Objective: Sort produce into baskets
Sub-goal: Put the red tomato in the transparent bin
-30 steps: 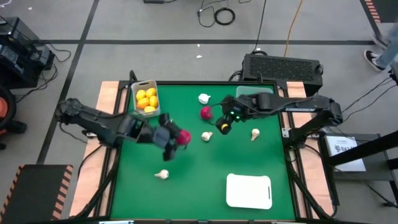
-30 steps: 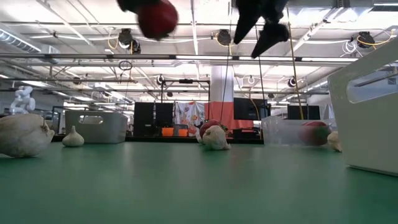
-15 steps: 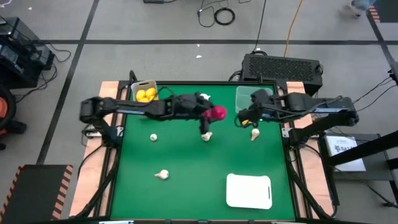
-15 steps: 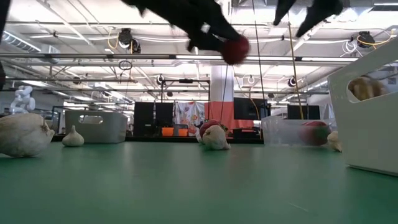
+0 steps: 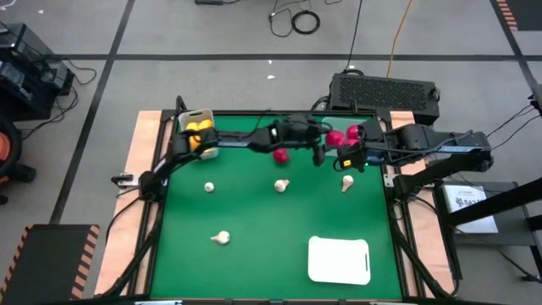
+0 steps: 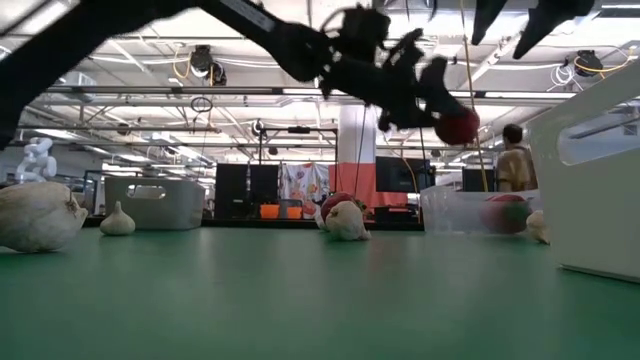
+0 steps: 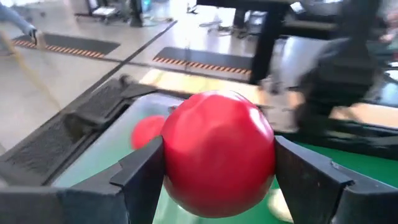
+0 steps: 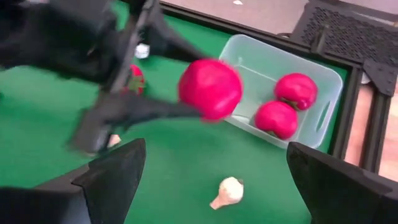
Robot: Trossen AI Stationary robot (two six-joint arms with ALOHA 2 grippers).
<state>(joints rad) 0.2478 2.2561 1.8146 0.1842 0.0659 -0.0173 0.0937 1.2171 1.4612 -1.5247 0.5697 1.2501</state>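
My left gripper [image 5: 329, 140] reaches across the table's far side. It is shut on a round red fruit [image 7: 217, 152], held in the air at the edge of the clear greenish bin [image 8: 323, 74]. That bin holds two red fruits [image 8: 277, 118]. My right gripper [image 5: 349, 159] hovers open and empty just near of the bin. Another red fruit [image 5: 279, 154] lies on the green mat. Several white garlic bulbs [image 5: 282, 184] also lie there. Yellow lemons fill the whitish bin [image 5: 196, 131] at the far left. My left gripper pinches the red fruit by its two opposite sides [image 7: 171, 155] between its two fingers [image 7: 140, 177]. The fingers come from the table's left, slanting a little downward. The fruit is lifted clear of the table [image 6: 458, 127], beside the clear bin's left rim.
A flat white tray [image 5: 339, 258] lies at the near right. Garlic bulbs [image 5: 345, 181] lie at the left middle [image 5: 209, 187], the near left [image 5: 221, 238] and near my right gripper. The mat's near middle is bare. A person [image 6: 517, 160] stands far off in the room.
My left gripper has carried the red fruit from the table's middle toward the far right. It is now at the clear bin, held high throughout. My right gripper has drawn back toward the table's right edge.
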